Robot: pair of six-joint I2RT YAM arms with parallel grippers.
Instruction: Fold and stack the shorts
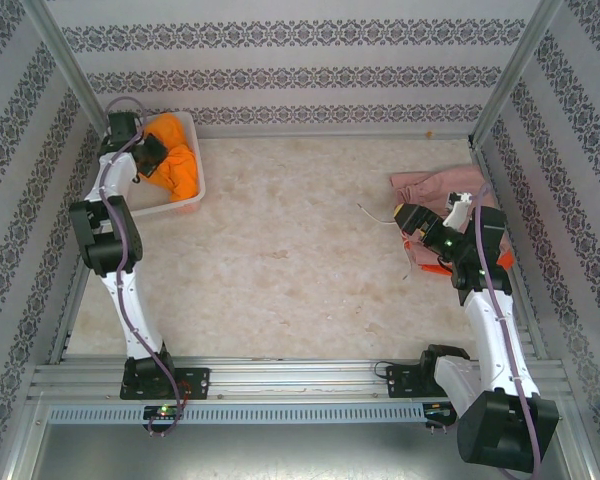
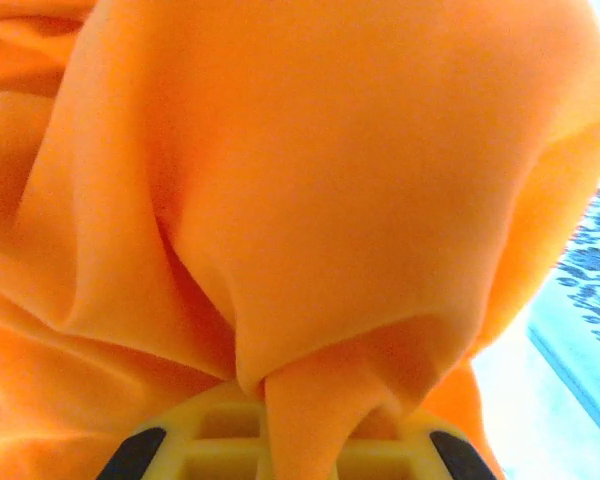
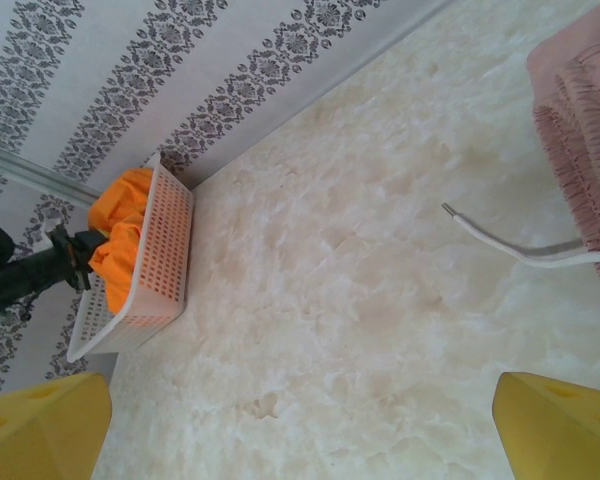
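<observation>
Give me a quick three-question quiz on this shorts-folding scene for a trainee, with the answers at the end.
1. True or false: the left end effector stands open over bare table.
2. Where are the yellow-orange fabric shorts? A) at the table centre B) in the white plastic mesh basket C) draped over the right arm
3. Fill in: the gathered-waist fabric shorts beside the open right end effector are dusty ____.
Key: 1 false, it is shut on the yellow-orange shorts; 2 B; 3 pink.
</observation>
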